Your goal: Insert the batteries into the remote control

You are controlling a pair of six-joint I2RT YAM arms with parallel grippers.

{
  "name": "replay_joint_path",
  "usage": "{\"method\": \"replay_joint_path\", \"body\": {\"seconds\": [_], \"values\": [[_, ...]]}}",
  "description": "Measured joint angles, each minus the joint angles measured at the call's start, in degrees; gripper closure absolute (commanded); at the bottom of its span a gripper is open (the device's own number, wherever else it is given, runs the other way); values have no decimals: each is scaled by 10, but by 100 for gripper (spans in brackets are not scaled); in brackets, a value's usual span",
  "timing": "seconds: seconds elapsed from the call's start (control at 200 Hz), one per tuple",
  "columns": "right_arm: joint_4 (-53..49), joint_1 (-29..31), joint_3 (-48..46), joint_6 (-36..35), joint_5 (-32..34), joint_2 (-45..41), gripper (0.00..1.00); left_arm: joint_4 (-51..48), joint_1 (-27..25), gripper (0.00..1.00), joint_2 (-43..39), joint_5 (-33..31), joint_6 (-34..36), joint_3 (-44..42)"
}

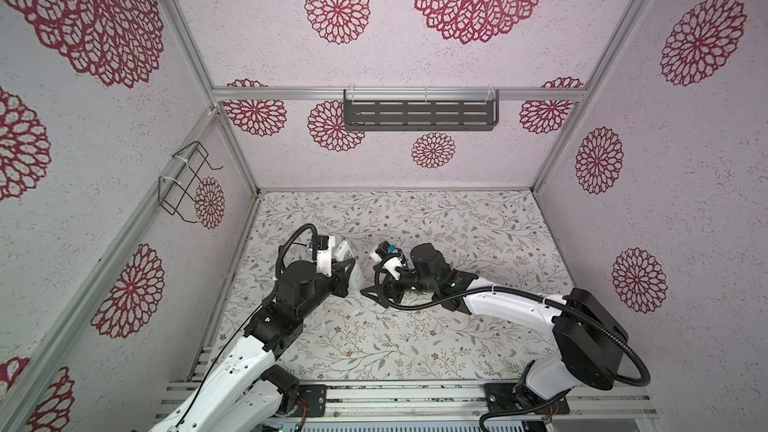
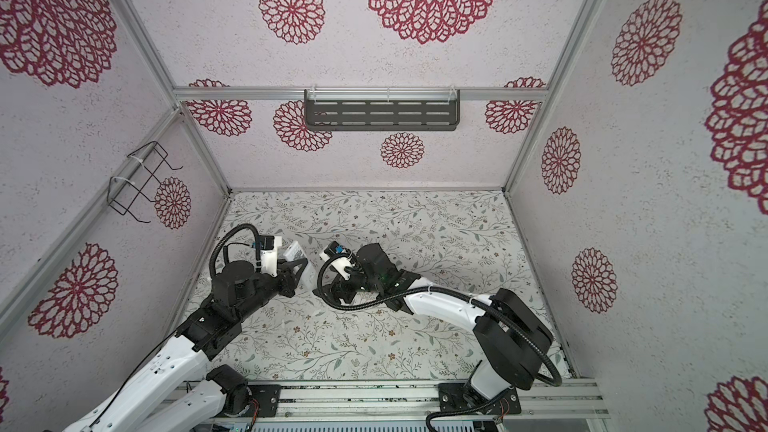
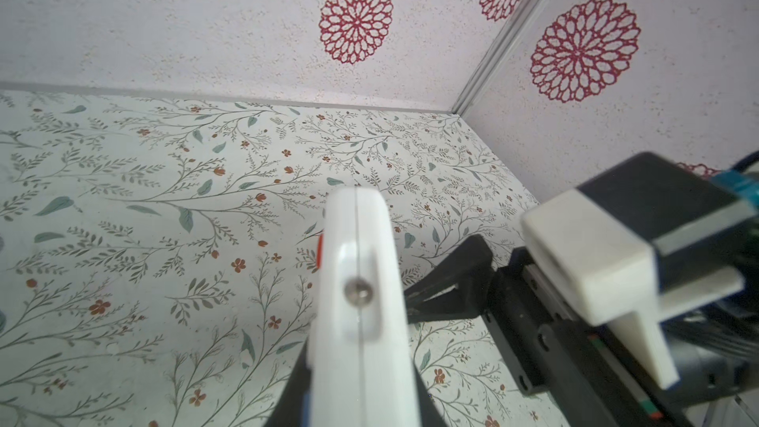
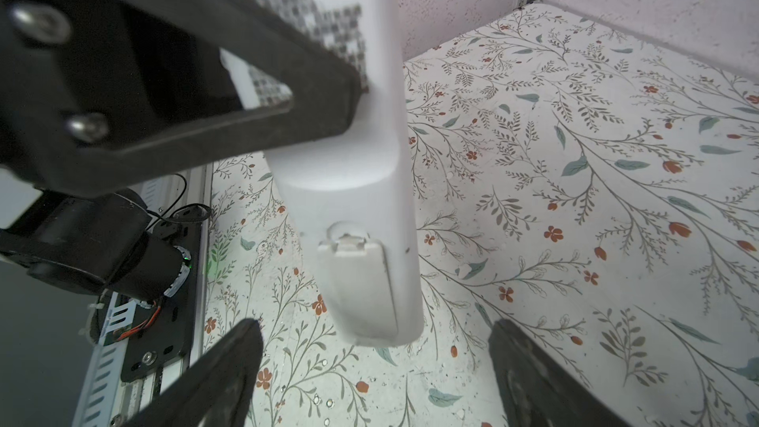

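- The left pincer (image 1: pixel 352 273) was clamped on the remote control (image 1: pixel 344 249), with its dark fingers (image 4: pixel 164 108) pressing the white body from 2 sides near mid-length.
- The remote control stood steeply on end in that grip. 1 end rose above the fingers and the other hung below them, clear of the floral table (image 1: pixel 415 326).
- In the left wrist view the remote control (image 3: pixel 361 322) ran straight out from between the left pincer's fingers. It showed a small round lens (image 3: pixel 358 292) at its far end and a sliver of red button (image 3: pixel 319 249) on 1 flank.
- The right pincer (image 1: pixel 374 286) was spread wide and held nothing, and it pointed toward the left pincer from close by.
- In the right wrist view the 2 fingers (image 4: pixel 230 367) of the right pincer flanked the remote control's lower end, which sat just ahead of the gap between them. No contact could be made out.
- A small hatch (image 4: pixel 357 281) with a tab at its top faced the right pincer and looked seated flush in the white shell.
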Motion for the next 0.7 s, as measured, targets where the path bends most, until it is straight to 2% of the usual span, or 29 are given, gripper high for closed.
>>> {"method": "replay_joint_path", "body": {"seconds": [0.395,0.7], "values": [[77,0,-43,-1,0,9,11,-59,-79,100,54,-70,64,60],[130,0,-61,16,0,13,36,-65,-96,100,63,-99,77,70]]}}
